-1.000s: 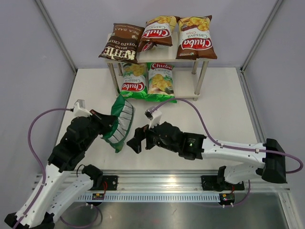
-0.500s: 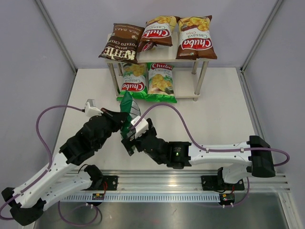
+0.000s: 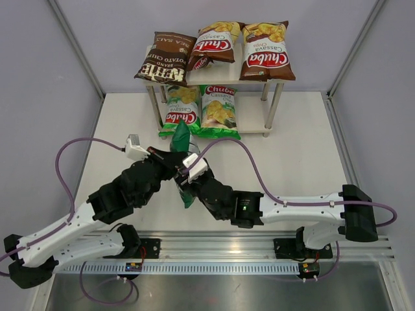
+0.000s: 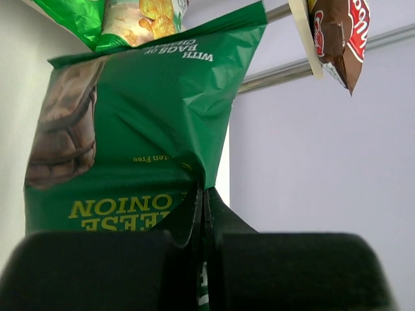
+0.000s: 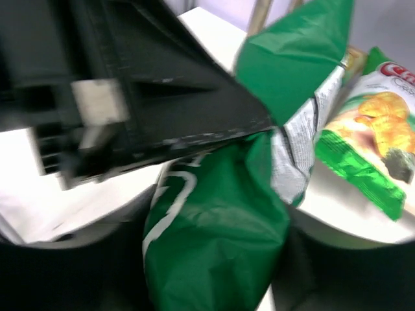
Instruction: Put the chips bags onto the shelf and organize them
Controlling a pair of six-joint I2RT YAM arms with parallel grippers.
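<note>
A dark green chips bag (image 3: 183, 139) hangs upright over the table in front of the shelf (image 3: 254, 113). My left gripper (image 3: 176, 162) is shut on its edge; in the left wrist view the jaws (image 4: 204, 191) pinch the bag's (image 4: 149, 116) seam. My right gripper (image 3: 187, 188) reaches in from the right. Its fingers are closing around the bag's lower end (image 5: 220, 194). On the top board lie a brown Kettle bag (image 3: 163, 59) and two brown Chuba bags (image 3: 216, 40) (image 3: 264, 52). Two green Chuba bags (image 3: 182, 109) (image 3: 219, 111) lie on the lower board.
Grey walls close in the white table (image 3: 298, 155) on both sides and behind the shelf. The two arms cross close together at the table's near middle. Purple cables (image 3: 246, 155) loop over the table. The left gripper's black body (image 5: 149, 84) fills the upper left of the right wrist view.
The left arm carried the dark green bag right, turning it upright. The right gripper moved up under it and closed in on its lower end.
</note>
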